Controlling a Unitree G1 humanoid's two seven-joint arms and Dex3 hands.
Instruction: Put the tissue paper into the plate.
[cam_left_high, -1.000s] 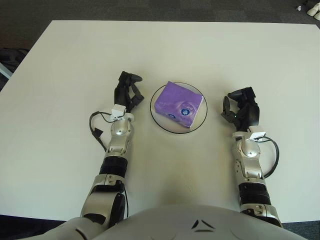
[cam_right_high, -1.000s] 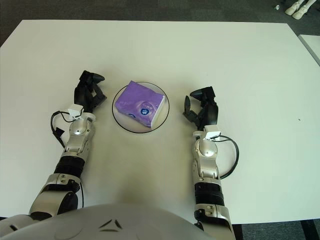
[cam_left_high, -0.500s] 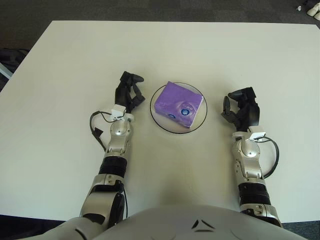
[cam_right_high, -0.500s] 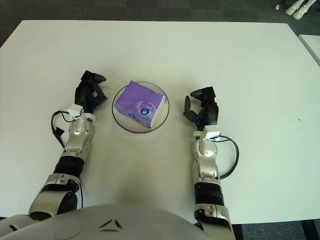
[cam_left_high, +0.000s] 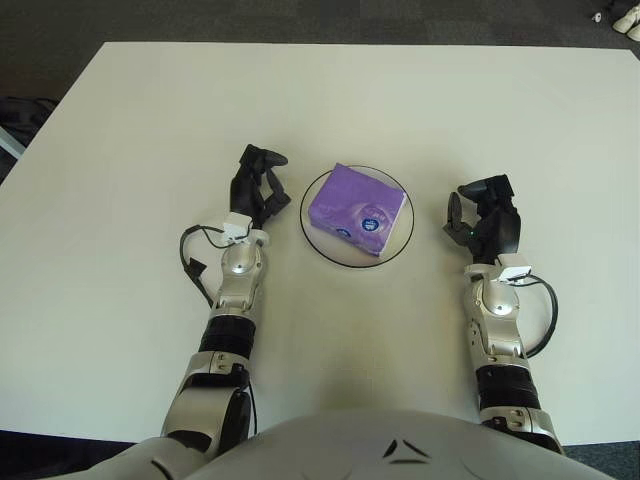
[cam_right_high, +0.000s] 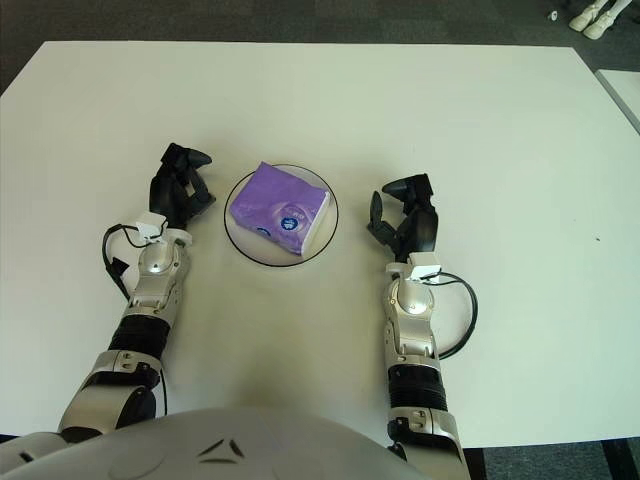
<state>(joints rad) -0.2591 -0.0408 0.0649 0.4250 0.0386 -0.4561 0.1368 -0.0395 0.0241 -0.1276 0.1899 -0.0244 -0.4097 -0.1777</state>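
Presently the tissue paper (cam_left_high: 359, 210), a purple soft pack with a small round blue mark on its top face and a white edge along its right side, lies inside the plate (cam_left_high: 318, 243). The pack sits turned at an angle to the table edges, and it covers most of the plate's middle. Its near-right corner reaches about to the plate's rim. The plate is a round, shallow dish, pale inside, with a thin dark rim, and it stands on the table (cam_left_high: 120, 130) roughly midway between the 2 hands.

The left hand (cam_left_high: 256, 186) shows to the left of the plate, near its rim but apart from it. Its 3 dark fingers are curled loosely inward and hold nothing. A black cable loops at the left wrist, beside the silver forearm.

The right hand (cam_left_high: 484, 219) shows to the right of the plate, a little farther from the rim than the left hand. Its fingers are half bent and relaxed, with a gap between them, and they hold nothing. A black cable loops at the right wrist as well.

Neither hand touches the tissue paper or the plate. Both forearms extend from the near edge of the table toward the middle. The table is a plain white rectangular top, and dark floor shows beyond its far edge.
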